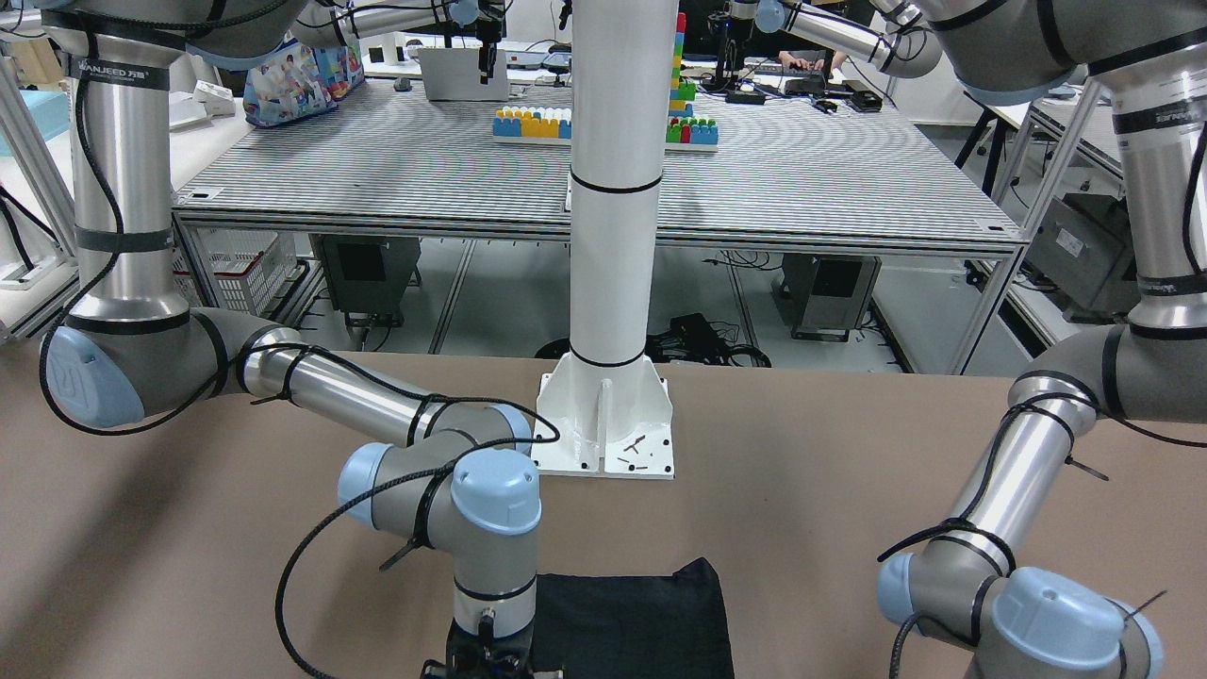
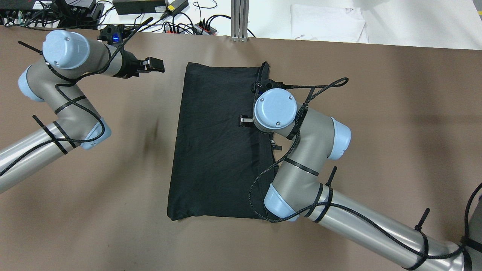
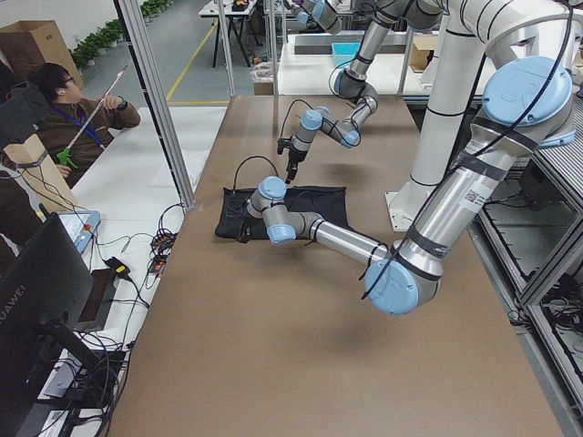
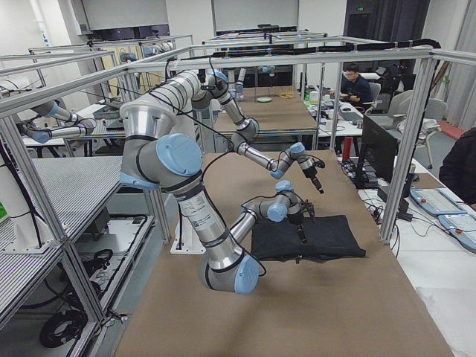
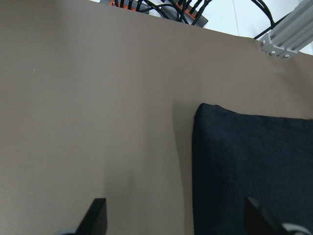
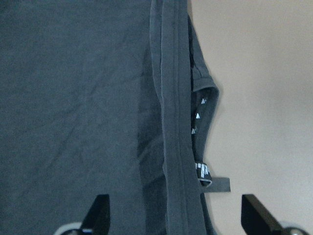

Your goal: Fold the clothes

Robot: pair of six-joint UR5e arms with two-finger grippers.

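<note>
The clothes (image 2: 218,143) are one black garment, lying flat as a folded rectangle on the brown table (image 2: 376,113). My right gripper (image 6: 176,220) points straight down over the garment's hemmed right edge (image 6: 171,122). It is open, its fingertips (image 6: 100,215) wide apart, holding nothing. A small label (image 6: 203,171) sticks out by that hem. In the overhead view the right wrist (image 2: 274,110) hides this gripper. My left gripper (image 2: 154,66) hovers over bare table, just left of the garment's far left corner (image 5: 205,110). It is open and empty.
Cables and power strips (image 2: 169,22) lie past the table's far edge, beside an aluminium post (image 2: 239,19) and a white cloth (image 2: 327,22). The white column base (image 1: 603,424) stands at the robot side. A seated person (image 3: 64,109) is beyond the table.
</note>
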